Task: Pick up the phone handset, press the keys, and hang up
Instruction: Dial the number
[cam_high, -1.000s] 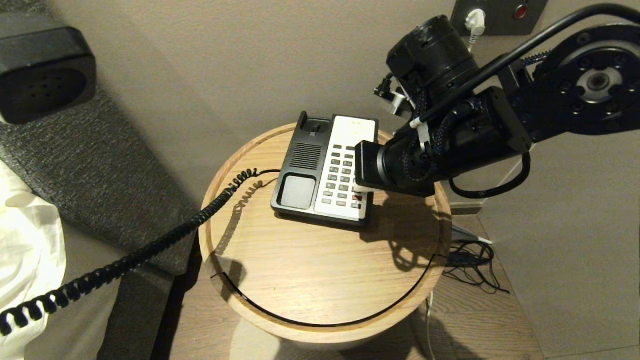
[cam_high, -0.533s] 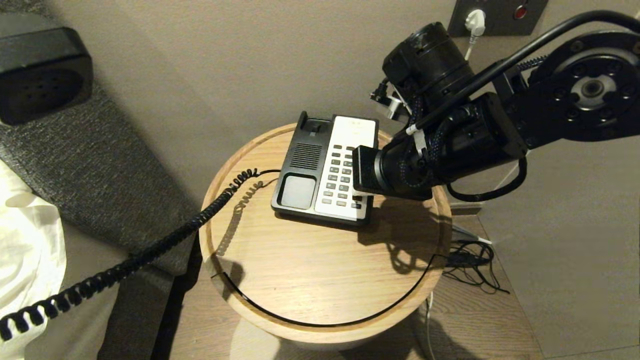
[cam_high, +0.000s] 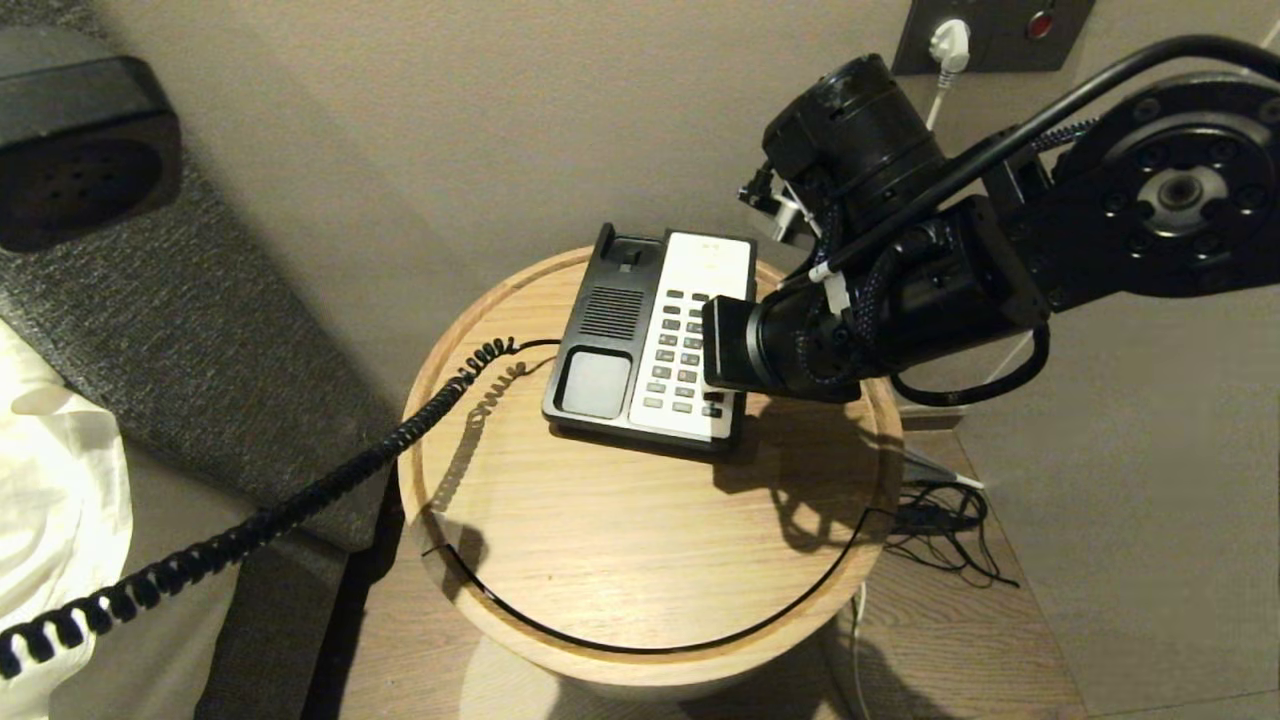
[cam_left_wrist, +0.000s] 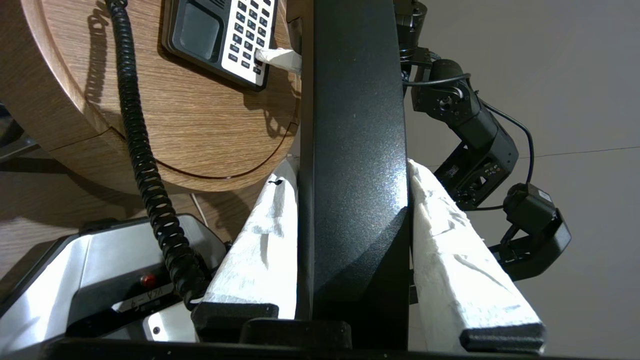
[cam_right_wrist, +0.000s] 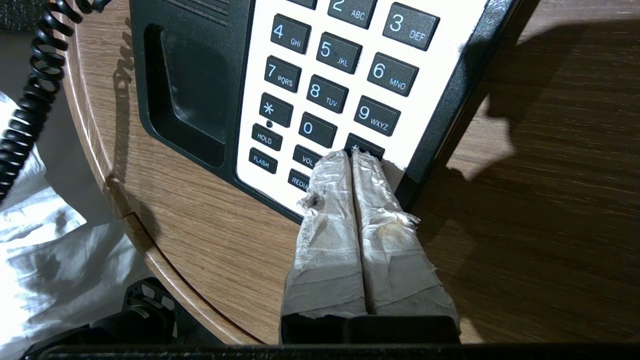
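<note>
table: round light-wood side table (cam_high: 640, 560), dark groove curving near its front edge
wall plate: dark panel (cam_high: 1000, 35) with red button, white plug (cam_high: 948, 42) inserted
cables: thin black tangle (cam_high: 940, 530) on floor beside table
fabric: white crumpled cloth (cam_high: 55, 480) at far left
upholstery: dark grey woven strip (cam_high: 200, 350)

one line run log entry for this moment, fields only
left gripper: shut on phone handset, off cradle | right gripper: shut, tips at keys, bottom right row | hang up: pending

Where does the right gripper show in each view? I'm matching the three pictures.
Head view: right gripper mostly hidden under its wrist, over the keys.
Left wrist view: white tip on the keypad's corner.
Right wrist view: shut fingers, tips at the bottom key row.
Shared landmark: the keys.
</note>
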